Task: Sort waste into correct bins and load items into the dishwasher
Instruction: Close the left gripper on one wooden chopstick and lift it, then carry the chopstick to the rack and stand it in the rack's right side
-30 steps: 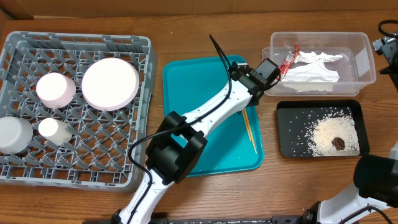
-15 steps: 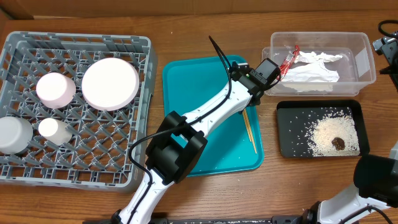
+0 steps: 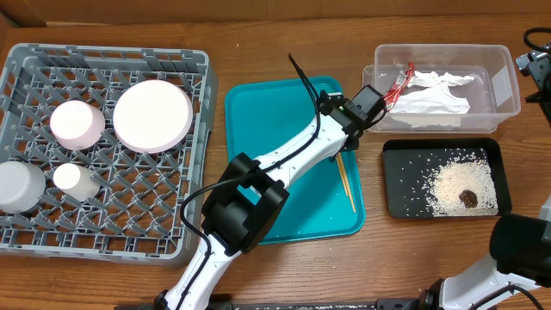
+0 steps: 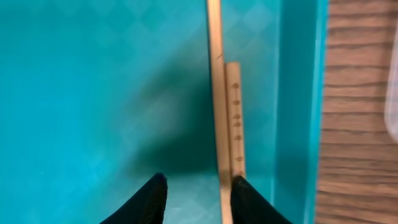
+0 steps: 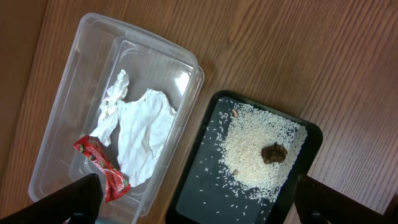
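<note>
My left gripper [image 4: 199,199] hangs low over the right side of the teal tray [image 4: 93,93], jaws partly apart. The longer chopstick [image 4: 216,93] runs just inside its right finger [image 4: 252,202], and the shorter one [image 4: 234,118] lies beside it. My right gripper [image 5: 202,202] is wide open and holds nothing, high above the bins. The clear tub [image 3: 508,86] holds the red wrapper [image 3: 398,83] and white napkin [image 3: 430,99]. The black tray [image 3: 400,194] holds rice [image 3: 461,185] and a brown lump [image 3: 468,198]. The grey dish rack [image 3: 103,53] carries the plate [image 3: 152,115], a pink bowl [image 3: 77,123], another bowl [image 3: 19,186] and a cup [image 3: 73,179].
The left arm [image 3: 293,159] stretches diagonally across the teal tray [image 3: 258,129] from the table's front edge. The chopsticks [image 3: 346,185] lie along that tray's right rim. Bare wood separates the tray from the tub and the black tray.
The left gripper has edged very slightly over the tray. Nothing else has moved.
</note>
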`<state>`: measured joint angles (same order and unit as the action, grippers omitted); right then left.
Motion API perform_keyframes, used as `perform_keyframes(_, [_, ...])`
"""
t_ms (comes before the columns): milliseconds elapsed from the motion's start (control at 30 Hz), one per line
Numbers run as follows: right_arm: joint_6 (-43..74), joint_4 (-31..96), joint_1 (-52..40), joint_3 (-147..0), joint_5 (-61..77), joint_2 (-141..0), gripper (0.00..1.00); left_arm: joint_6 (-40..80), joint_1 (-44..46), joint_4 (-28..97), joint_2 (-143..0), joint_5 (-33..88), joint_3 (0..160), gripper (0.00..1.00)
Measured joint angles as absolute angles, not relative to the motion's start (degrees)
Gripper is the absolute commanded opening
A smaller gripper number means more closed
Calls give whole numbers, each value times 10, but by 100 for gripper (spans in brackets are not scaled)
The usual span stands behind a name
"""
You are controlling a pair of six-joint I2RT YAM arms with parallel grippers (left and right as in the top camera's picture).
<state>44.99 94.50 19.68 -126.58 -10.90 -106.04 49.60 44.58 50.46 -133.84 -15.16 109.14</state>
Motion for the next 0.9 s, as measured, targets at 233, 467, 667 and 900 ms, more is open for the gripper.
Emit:
perform_keyframes(233, [450,945,197,-1266,-109,-1060,100,496,446,486,-1340,-152,1074,36])
perform_keyframes(467, [450,945,197,-1266,-109,-1060,100,509,446,444,-1336,-156,1045,34])
perform_keyframes(667, [450,945,197,-1266,-109,-1060,100,510,446,423,-1324,-159,1019,4])
perform_keyframes(900, [450,945,197,-1266,-109,-1060,100,501,445,470,-1319,-149,1025,4])
